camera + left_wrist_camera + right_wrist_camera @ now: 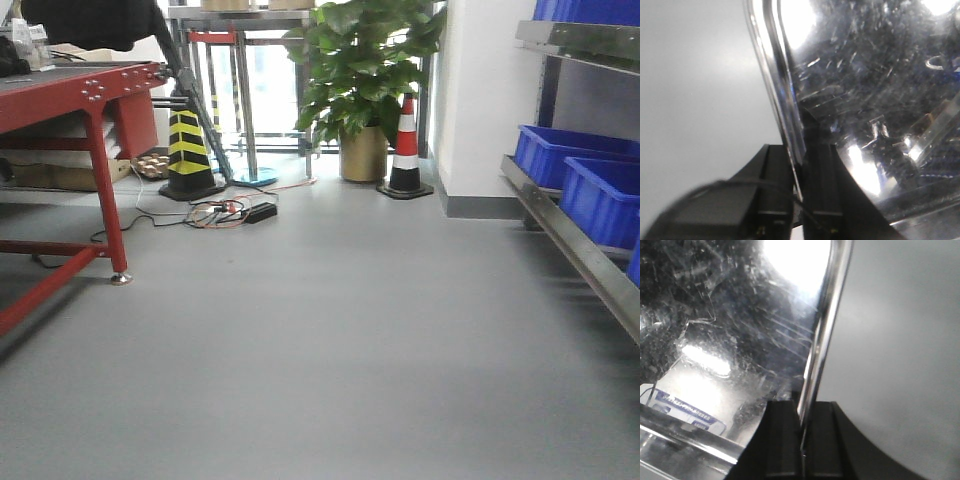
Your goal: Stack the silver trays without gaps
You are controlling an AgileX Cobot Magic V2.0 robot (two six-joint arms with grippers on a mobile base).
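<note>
A silver tray (865, 90), shiny and scratched, fills the right part of the left wrist view. My left gripper (797, 165) is shut on its left rim (780, 100), one black finger on each side. The same or another silver tray (730, 325) fills the left part of the right wrist view. My right gripper (802, 412) is shut on its right rim (827, 325). Grey floor shows beyond both rims. No tray and no gripper shows in the front view.
The front view shows grey floor, a red table (80, 95) at left, blue bins (585, 180) on a steel shelf rail (575, 250) at right, a potted plant (365, 90), traffic cones (405, 150) and cables (230, 212) at the back.
</note>
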